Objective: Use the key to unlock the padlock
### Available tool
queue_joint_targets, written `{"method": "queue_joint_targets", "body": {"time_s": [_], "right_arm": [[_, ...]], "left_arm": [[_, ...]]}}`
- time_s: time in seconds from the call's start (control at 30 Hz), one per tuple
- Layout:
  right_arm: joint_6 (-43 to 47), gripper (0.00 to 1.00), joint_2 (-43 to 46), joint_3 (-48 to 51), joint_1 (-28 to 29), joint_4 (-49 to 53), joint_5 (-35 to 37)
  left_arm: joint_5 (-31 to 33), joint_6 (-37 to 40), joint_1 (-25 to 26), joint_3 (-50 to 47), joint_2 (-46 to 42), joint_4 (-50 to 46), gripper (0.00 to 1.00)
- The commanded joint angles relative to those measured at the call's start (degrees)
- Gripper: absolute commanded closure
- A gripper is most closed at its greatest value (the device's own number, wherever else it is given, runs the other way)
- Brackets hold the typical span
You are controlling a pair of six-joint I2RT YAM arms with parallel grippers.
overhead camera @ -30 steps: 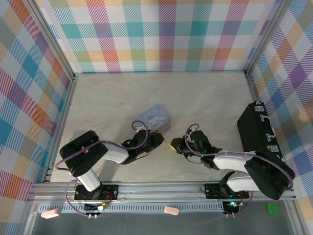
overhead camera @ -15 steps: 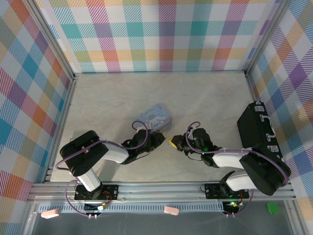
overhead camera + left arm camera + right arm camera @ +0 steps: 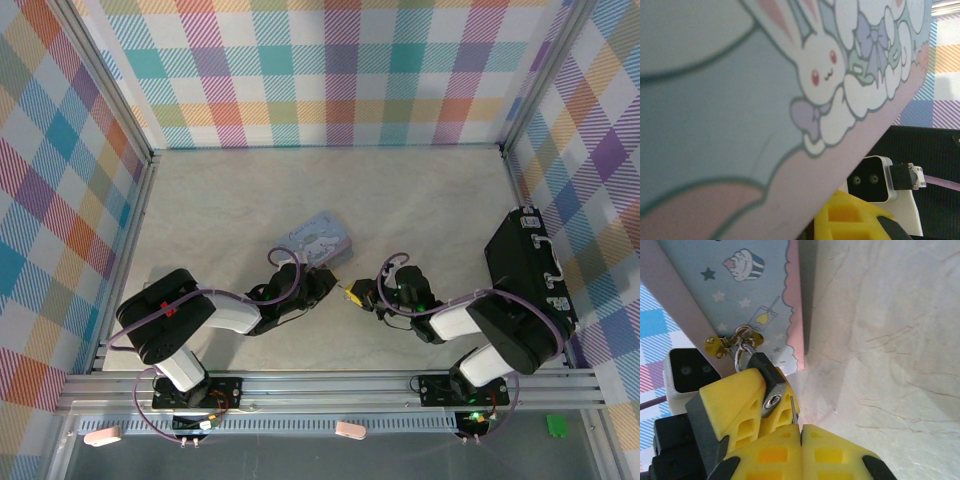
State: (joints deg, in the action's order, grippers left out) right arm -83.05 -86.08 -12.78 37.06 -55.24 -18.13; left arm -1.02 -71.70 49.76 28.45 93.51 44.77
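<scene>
Padlock (image 3: 767, 382), small and dark with a metal shackle, hangs locked through the hasp of the pale blue cartoon-printed tin (image 3: 755, 290). My left jaws look clamped on its body. At 3 o'clock of the padlock's keyhole, the thin silver-grey metal key (image 3: 791, 407) pokes from my closed right jaws, not yet inserted. Inserting and turning remain, I judge. Around us lie the pale marbled counter (image 3: 420, 200), a black hard case (image 3: 520, 265) at 3 o'clock, and pastel plaid walls (image 3: 330, 70).

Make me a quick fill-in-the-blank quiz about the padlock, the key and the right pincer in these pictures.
The padlock hangs from the brass hasp of the pale blue ____.
The right pincer is ____ on the thin key.
Its fingers are coloured ____.
In the top view the black case lies on the ____ side of the table.
Missing words: tin; shut; yellow; right.
</scene>
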Motion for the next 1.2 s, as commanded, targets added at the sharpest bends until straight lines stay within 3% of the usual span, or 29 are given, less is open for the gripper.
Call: {"method": "queue_joint_targets", "body": {"time_s": [0.0, 0.6, 1.17], "right_arm": [[-2.0, 1.00, -1.7, 1.3, -0.2, -9.0, -1.0], [-6.0, 1.00, -7.0, 3.5, 0.7, -20.5, 1.0], [-1.4, 1.00, 5.0, 3.5, 1.3, -8.1, 4.3]], "left_arm": [[-0.5, -2.9, 0.3, 1.2, -2.1, 1.7, 0.97], [-0.5, -8.1, 0.3, -0.7, 0.5, 9.2, 0.97], [-0.8, -9.0, 0.3, -0.4, 1.1, 10.0, 0.98]]}}
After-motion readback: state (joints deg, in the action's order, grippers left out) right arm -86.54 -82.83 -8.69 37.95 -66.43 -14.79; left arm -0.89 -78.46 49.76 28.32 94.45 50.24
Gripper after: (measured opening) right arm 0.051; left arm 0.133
